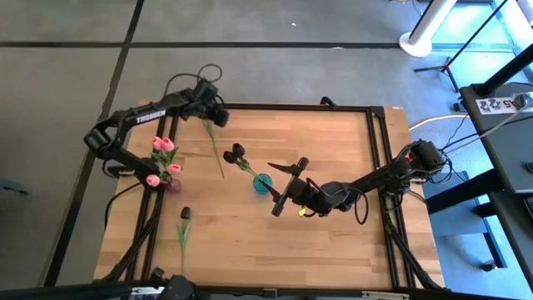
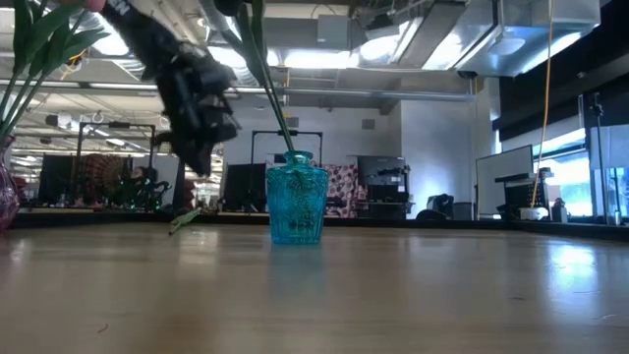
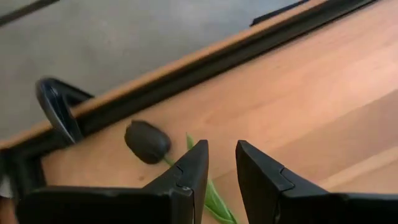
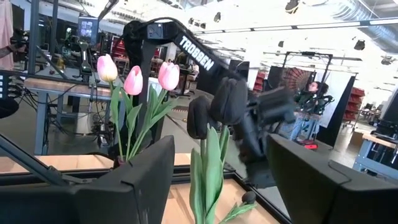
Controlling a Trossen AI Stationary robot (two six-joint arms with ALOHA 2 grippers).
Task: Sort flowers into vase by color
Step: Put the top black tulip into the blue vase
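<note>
Four pink artificial tulips (image 1: 163, 155) stood in the purple glass vase (image 1: 172, 187) and two dark maroon tulips (image 1: 236, 152) in the turquoise glass vase (image 1: 262, 183). Two dark tulips remained on the wooden tabletop (image 1: 333, 242): one (image 1: 213, 136) beneath the left end effector (image 1: 216, 112), its fingers narrowly parted and empty, another (image 1: 184, 229) near the front. Beside the turquoise vase, the right end effector (image 1: 287, 185) gaped wide, empty.

right half of table (image 1: 333, 142): we see bare wood
centre: teal vase (image 1: 262, 184) with dark tulips (image 1: 237, 152) blocks
left edge: pink tulips (image 1: 163, 145) block
</note>
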